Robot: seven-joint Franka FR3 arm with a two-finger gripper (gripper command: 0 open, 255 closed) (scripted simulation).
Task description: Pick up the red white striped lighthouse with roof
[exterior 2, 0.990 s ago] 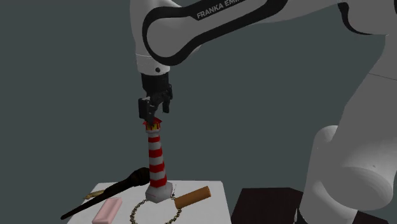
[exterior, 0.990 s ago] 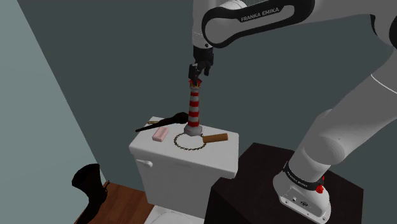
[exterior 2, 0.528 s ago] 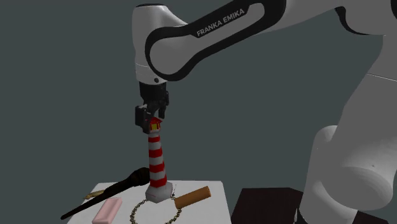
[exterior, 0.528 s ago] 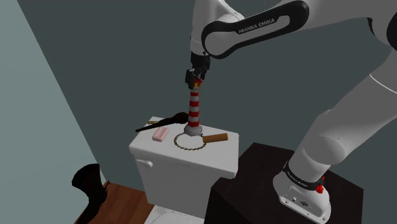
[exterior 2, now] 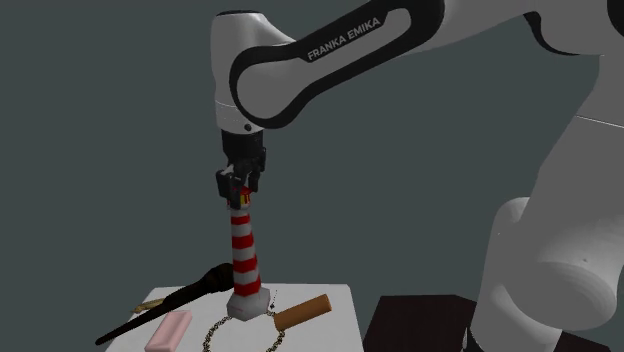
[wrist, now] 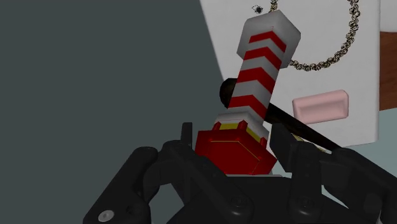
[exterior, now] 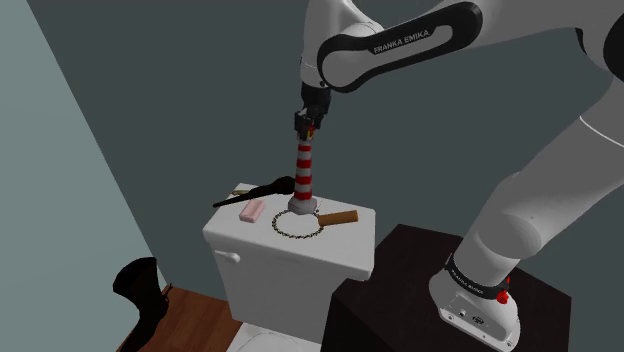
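The red and white striped lighthouse (exterior: 304,175) (exterior 2: 245,255) stands upright on its grey base on a white toilet tank lid (exterior: 240,236). My gripper (exterior: 306,127) (exterior 2: 240,194) comes straight down over its top. In the wrist view the red roof with its yellow band (wrist: 232,149) sits between the two black fingers (wrist: 283,149), which press against its sides. The striped shaft (wrist: 259,70) runs away from the hand toward the lid. The base rests on the lid.
On the lid lie a black brush (exterior: 264,189), a pink soap bar (exterior: 251,210), a gold chain loop (exterior: 298,228) in front of the base, and a brown stick (exterior: 338,216). A black boot (exterior: 140,290) stands on the floor. The dark stand (exterior: 400,290) is beside the tank.
The gripper has come down from just above the roof and its fingers have drawn in around it. The lighthouse has not moved.
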